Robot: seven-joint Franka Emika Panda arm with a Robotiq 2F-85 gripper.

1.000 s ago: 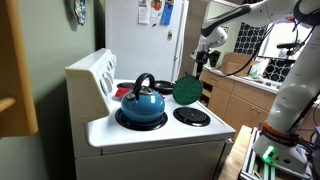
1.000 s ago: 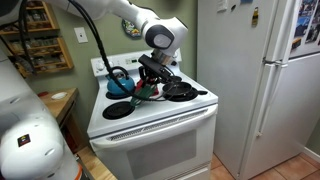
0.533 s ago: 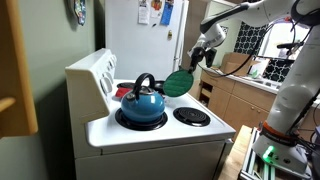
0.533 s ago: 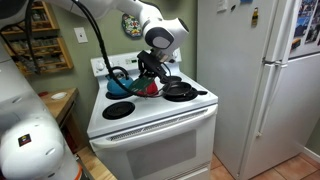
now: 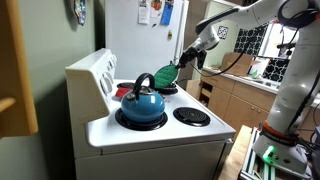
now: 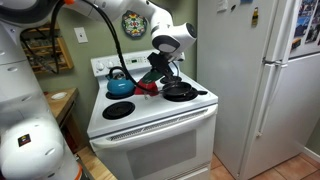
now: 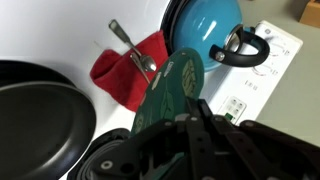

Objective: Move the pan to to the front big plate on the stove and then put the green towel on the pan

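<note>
The claw (image 5: 181,62) grips the green towel (image 5: 165,73) above the stove (image 5: 165,131)

Notes, surfaces only:
- kettle (image 5: 143,103): glossy blue enamel, with a shiny black handle
- stove top (image 5: 165,133): smooth white, slight sheen
- pan (image 7: 40,120): black, dull satin
- green towel (image 7: 172,90): matt cloth
- red cloth (image 7: 128,70): soft, matt
- utensil (image 7: 135,48) lying on it: bright polished metal
- fridge door (image 6: 245,80): smooth white, semi-gloss
</note>
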